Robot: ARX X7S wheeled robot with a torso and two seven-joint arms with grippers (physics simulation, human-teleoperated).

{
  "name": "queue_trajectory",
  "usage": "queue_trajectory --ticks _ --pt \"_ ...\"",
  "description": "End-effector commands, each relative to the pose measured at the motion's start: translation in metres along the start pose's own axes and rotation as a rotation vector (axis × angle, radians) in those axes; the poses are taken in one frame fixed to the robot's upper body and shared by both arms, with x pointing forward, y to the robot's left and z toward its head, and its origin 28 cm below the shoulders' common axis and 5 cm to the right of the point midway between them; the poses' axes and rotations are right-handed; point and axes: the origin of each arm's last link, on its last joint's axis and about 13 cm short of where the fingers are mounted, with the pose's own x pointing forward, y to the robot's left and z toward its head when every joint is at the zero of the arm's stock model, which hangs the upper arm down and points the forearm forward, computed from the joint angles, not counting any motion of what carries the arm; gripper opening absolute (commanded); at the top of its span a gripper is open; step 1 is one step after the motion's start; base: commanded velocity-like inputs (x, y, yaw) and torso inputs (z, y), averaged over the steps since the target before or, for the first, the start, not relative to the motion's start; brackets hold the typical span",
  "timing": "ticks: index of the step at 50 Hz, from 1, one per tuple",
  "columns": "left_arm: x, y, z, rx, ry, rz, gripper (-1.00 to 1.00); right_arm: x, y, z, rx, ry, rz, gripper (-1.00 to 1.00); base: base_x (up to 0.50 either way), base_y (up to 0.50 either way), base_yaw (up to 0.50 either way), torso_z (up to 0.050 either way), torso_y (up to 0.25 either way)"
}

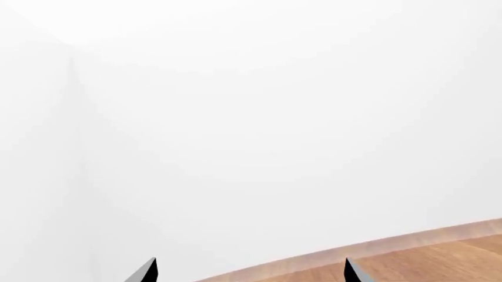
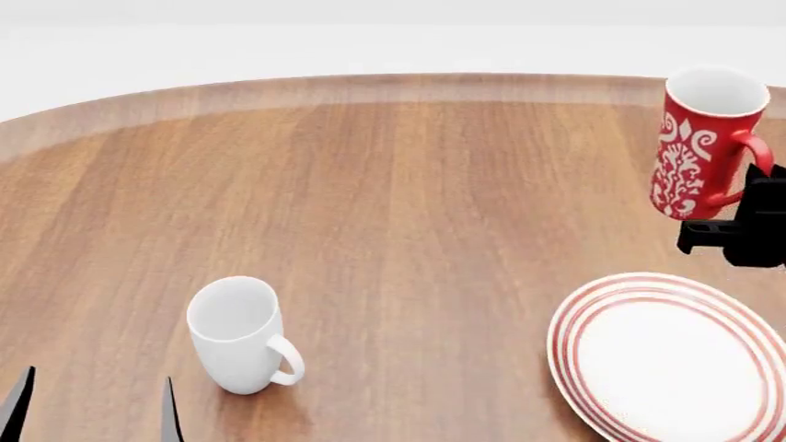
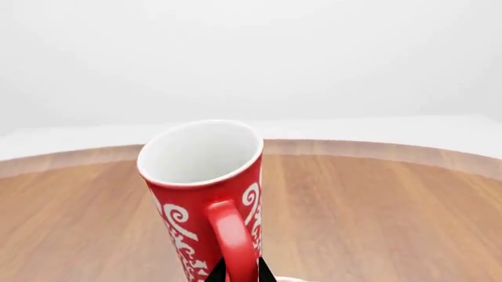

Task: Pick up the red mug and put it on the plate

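Observation:
The tall red mug (image 2: pixel 700 147) with white swirls hangs in the air at the right, above and behind the plate (image 2: pixel 669 359). My right gripper (image 3: pixel 237 274) is shut on its red handle (image 3: pixel 233 241); the mug tilts slightly, white inside showing. In the head view the dark gripper body (image 2: pixel 743 230) sits just right of the mug. The plate, white with red rings, lies on the table at the front right. My left gripper (image 2: pixel 92 405) is open at the front left, nothing between its fingertips (image 1: pixel 145 271).
A plain white mug (image 2: pixel 239 336) stands upright on the wooden table (image 2: pixel 406 212) at the front left, just right of my left gripper. The table's rounded far edge runs along the back, with a white floor beyond.

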Motion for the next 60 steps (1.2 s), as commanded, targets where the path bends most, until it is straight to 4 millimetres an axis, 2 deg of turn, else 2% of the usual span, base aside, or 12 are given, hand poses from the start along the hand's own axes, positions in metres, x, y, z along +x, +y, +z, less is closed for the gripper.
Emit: queue_trajectory --ticks 1,10,17,24,34,47,60 --pt "0.0 0.0 0.0 0.004 -0.004 0.001 1.0 0.015 -0.023 0.009 0.002 -0.003 0.004 -1.0 0.0 0.0 0.0 0.0 0.0" --pt "0.0 0.0 0.0 0.006 -0.009 0.004 1.0 0.023 -0.038 0.005 0.008 0.031 -0.029 -1.0 0.0 0.0 0.0 0.0 0.0" --pt "0.0 0.0 0.0 0.008 -0.012 0.003 1.0 0.03 -0.044 0.008 -0.023 0.04 -0.032 -1.0 0.0 0.0 0.0 0.0 0.001" --pt "0.0 0.0 0.0 0.008 -0.012 0.005 1.0 0.036 -0.047 0.004 -0.047 0.065 -0.008 -1.0 0.0 0.0 0.0 0.0 0.0" --pt "0.0 0.0 0.0 0.009 -0.013 0.004 1.0 0.039 -0.048 -0.011 -0.078 0.103 0.025 -1.0 0.0 0.0 0.0 0.0 0.0" --pt "0.0 0.0 0.0 0.014 -0.016 0.004 1.0 0.045 -0.055 -0.045 -0.064 0.085 0.066 -1.0 0.0 0.0 0.0 0.0 0.0" --pt "0.0 0.0 0.0 0.016 -0.016 0.0 1.0 0.049 -0.06 -0.059 -0.051 0.041 0.084 -1.0 0.0 0.0 0.0 0.0 0.001"
